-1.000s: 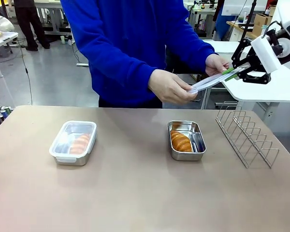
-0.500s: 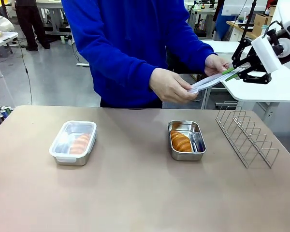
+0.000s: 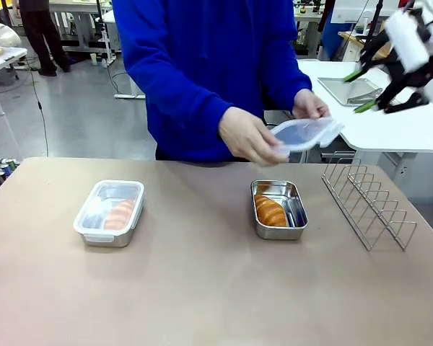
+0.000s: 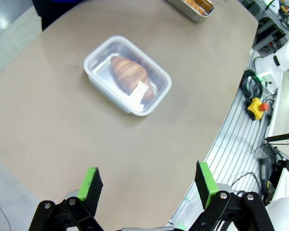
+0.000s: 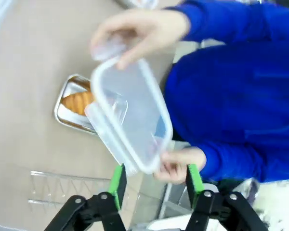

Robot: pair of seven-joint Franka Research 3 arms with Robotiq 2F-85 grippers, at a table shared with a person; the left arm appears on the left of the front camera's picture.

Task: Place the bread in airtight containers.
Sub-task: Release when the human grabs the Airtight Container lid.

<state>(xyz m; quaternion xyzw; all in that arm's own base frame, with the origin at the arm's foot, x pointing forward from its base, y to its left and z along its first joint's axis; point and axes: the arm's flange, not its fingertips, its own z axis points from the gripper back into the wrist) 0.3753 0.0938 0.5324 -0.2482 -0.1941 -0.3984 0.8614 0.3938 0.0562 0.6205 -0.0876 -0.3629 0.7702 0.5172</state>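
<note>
— Tabletop [image 3: 202, 288], tan: contents?
— Steel tins, two. Lidded tin [image 3: 109, 212] at left, one croissant roll [image 3: 120, 214] inside. Open tin [image 3: 278, 209] at centre-right, one roll [image 3: 270, 211] inside. Wire rack [image 3: 368, 203], one.
— Lids?
— Two; the clear lid [image 3: 305, 133] lies in the person's hands [image 3: 250, 135], up behind the open tin, long axis across the table.
— Grippers?
— Right gripper [image 3: 366, 89] spread, empty, raised beside the lid, nearer. Left gripper [image 4: 149, 185] spread, empty, raised off to the side of the lidded tin.

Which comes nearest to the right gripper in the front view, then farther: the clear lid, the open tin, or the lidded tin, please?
From the right gripper, raised at upper right:
1. Clear lid, in the person's hands, just left of it.
2. Open tin, on the table, below and in front of the lid.
3. Lidded tin, far left on the table.
</note>
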